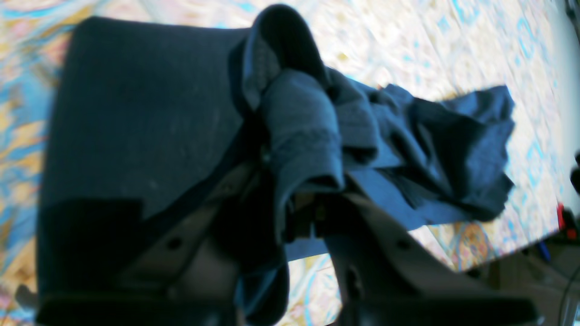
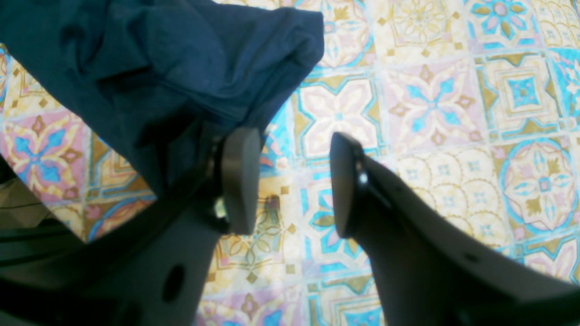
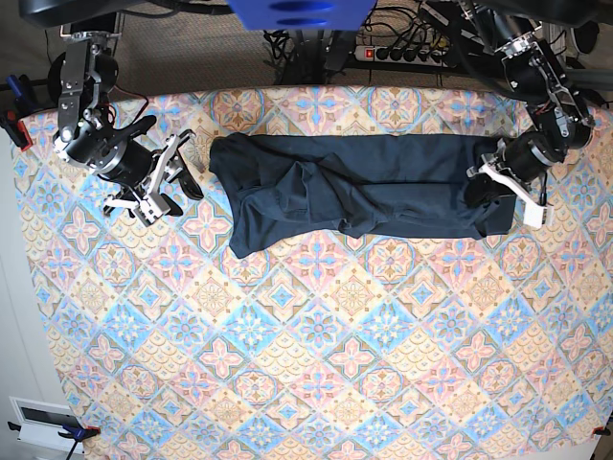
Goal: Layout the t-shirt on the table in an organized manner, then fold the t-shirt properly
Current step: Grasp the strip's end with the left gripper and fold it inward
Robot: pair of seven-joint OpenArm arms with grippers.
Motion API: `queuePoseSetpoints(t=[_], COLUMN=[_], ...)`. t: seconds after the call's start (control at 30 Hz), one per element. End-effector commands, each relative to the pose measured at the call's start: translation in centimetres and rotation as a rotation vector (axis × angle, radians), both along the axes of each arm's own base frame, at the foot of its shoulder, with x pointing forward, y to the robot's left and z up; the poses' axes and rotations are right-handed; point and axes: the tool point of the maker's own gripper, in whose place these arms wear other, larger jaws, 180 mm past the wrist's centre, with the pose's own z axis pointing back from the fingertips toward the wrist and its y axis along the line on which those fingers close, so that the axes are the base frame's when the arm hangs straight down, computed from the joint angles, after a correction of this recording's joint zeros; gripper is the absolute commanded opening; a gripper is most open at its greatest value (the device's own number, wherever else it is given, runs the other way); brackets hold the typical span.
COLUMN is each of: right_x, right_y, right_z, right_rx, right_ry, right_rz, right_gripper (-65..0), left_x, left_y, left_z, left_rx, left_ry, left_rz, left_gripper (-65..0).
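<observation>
The dark navy t-shirt (image 3: 354, 187) lies stretched sideways across the far half of the table (image 3: 306, 364), rumpled at its left end. My left gripper (image 3: 487, 182) is shut on a bunched fold of the shirt's right end. In the left wrist view the gripper (image 1: 301, 190) has cloth (image 1: 303, 136) pinched between its fingers, and the rest of the shirt (image 1: 444, 149) trails over the table (image 1: 408, 36). My right gripper (image 3: 177, 177) is open and empty beside the shirt's left edge. In the right wrist view that gripper (image 2: 290, 181) has only tablecloth (image 2: 453, 113) between its pads, and the shirt (image 2: 172, 68) lies against the left finger's outer side.
A power strip and cables (image 3: 402, 53) lie by the table's near left corner. A red clamp (image 3: 14, 125) grips the far left corner. In the left wrist view the table's edge and a red item (image 1: 564, 219) are close to the right of the shirt.
</observation>
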Motion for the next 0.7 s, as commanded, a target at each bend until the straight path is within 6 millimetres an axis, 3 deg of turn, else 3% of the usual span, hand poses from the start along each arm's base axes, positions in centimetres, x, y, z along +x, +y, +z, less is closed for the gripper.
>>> queuePoseSetpoints(t=[0.0, 0.1, 0.23, 0.4, 0.57, 0.67], right_x=[0.6, 0.6, 0.5, 0.4, -0.6, -1.0], right_y=[0.0, 0.1, 0.1, 0.3, 2.8, 4.1], right_z=[1.4, 1.4, 1.3, 1.1, 0.2, -0.1], right_rx=[0.017, 0.017, 0.014, 0.015, 0.035, 0.046], right_ry=[-0.049, -0.048, -0.043, -0.037, -0.001, 0.011], right_rz=[0.006, 0.008, 0.008, 0.015, 0.089, 0.126], right_gripper=[-40.7, -40.7, -40.7, -40.7, -40.6, -40.5], left_x=[0.7, 0.9, 0.8, 0.5, -0.1, -0.4], left_y=[0.1, -1.0, -2.6, -3.1, 0.9, 2.6], left_z=[1.3, 1.2, 1.4, 4.9, 7.1, 7.5], left_rx=[0.002, -0.012, -0.037, -0.113, -0.104, -0.079], left_ry=[-0.051, -0.052, -0.053, -0.151, -0.204, -0.211], left_rz=[-0.005, -0.035, -0.088, -0.159, -0.087, -0.045], left_gripper=[-63.0, -60.1, -47.2, -29.1, -14.6, -13.4])
